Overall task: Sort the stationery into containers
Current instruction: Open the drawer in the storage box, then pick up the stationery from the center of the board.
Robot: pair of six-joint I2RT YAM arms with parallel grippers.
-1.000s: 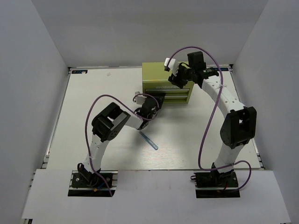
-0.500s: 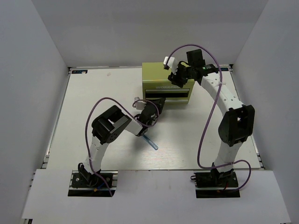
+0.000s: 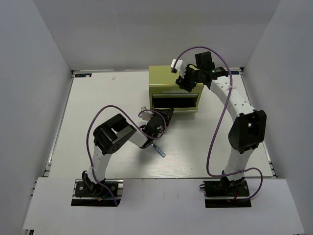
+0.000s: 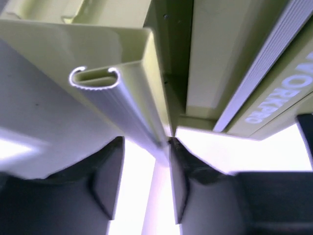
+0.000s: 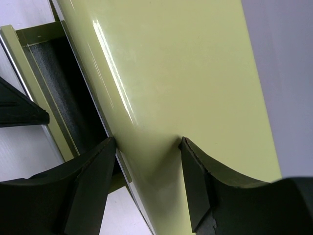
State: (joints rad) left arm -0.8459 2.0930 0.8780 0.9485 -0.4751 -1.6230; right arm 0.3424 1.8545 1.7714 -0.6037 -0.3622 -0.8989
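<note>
The yellow-green chest stands at the back of the table, its lower drawer pulled out and showing a dark inside. My left gripper is at the drawer's front. In the left wrist view the ribbed drawer handle ends between the fingers of that gripper; the jaws are apart, with a gap on the left side. My right gripper rests on the chest's top, jaws spread, holding nothing. One pale teal pen lies on the table, near the left arm.
White walls close in the table on the left, right and back. The left arm's elbow and purple cable hang over the table's middle left. The right arm arches along the right side to the chest.
The lower drawer has slid out toward the front, with the left gripper drawing back along with it. The left jaws have loosened on the handle. The right gripper stays on the chest top.
</note>
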